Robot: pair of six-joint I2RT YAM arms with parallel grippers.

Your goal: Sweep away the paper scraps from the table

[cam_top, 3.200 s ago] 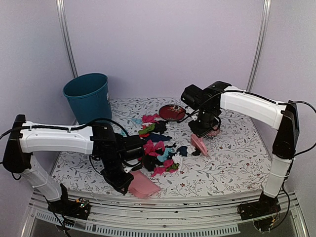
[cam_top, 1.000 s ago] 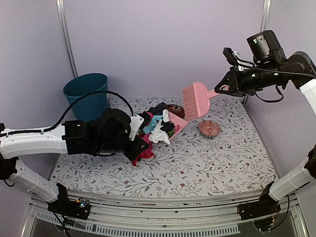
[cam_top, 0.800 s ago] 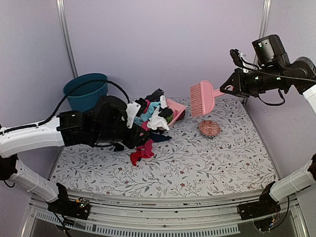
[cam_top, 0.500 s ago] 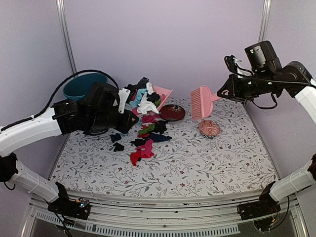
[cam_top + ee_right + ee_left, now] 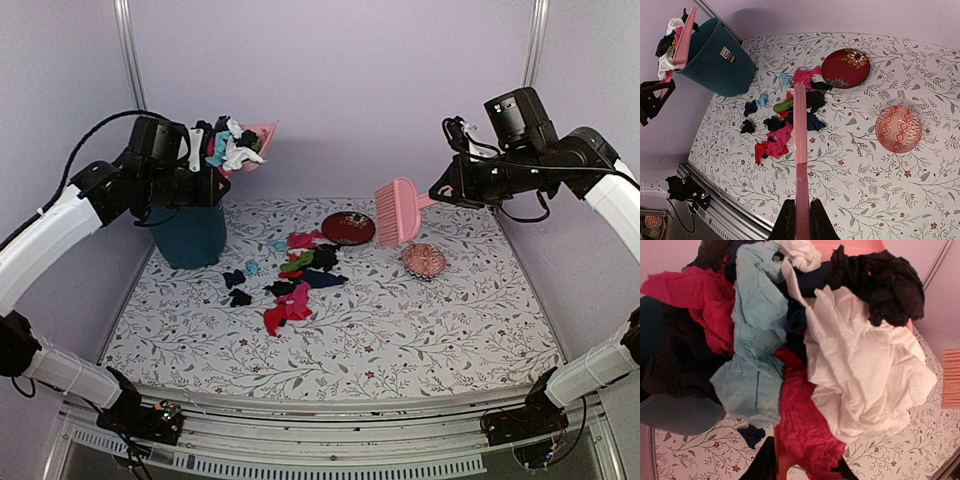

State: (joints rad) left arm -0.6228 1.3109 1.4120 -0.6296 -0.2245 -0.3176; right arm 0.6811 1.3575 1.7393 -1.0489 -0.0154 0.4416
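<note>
A pink dustpan [image 5: 258, 132], heaped with paper scraps [image 5: 790, 355], is clamped in the left tool [image 5: 200, 160] and held up beside the teal bin [image 5: 190, 235]. Other paper scraps [image 5: 296, 278] are seen scattered on the worktop [image 5: 430, 330] near the red plate [image 5: 348, 227]. A pink brush [image 5: 397, 212] is gripped by its handle in the closed right tool [image 5: 801, 217], raised above the worktop.
</note>
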